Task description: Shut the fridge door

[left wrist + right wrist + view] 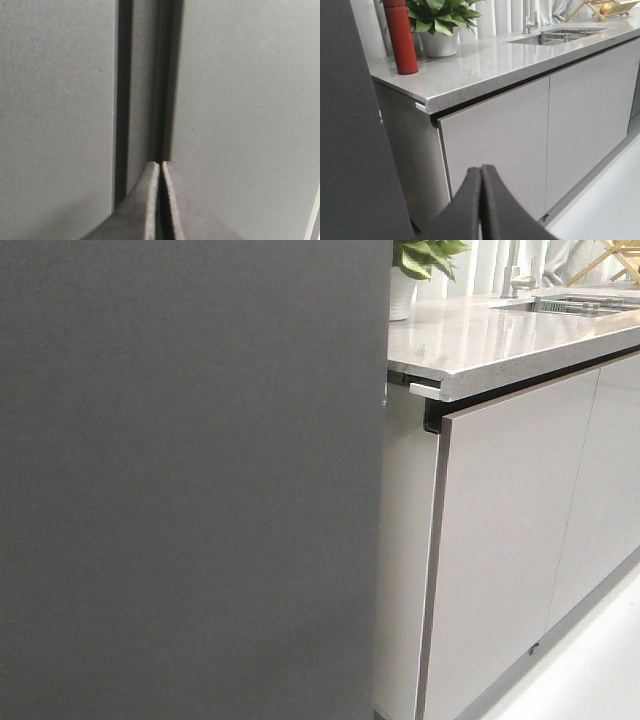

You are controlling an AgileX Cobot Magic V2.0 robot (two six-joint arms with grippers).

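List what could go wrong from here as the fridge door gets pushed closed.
1. The left pincer, closed, points right at the dark gap beside the fridge door; its tips could slip in and get wedged.
2. Whether the door is fully seated cannot be told, so it may stay ajar.
3. The right pincer hangs close to a cabinet door and could scrape it.

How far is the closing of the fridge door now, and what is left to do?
It looks nearly done. In the front view the dark grey fridge door fills the left side, and no white lining shows. The left gripper, fingers together, sits at a narrow dark gap between grey panels, so a last press may remain; whether the seal is shut cannot be told. The right gripper is shut, empty, by the cabinet door.
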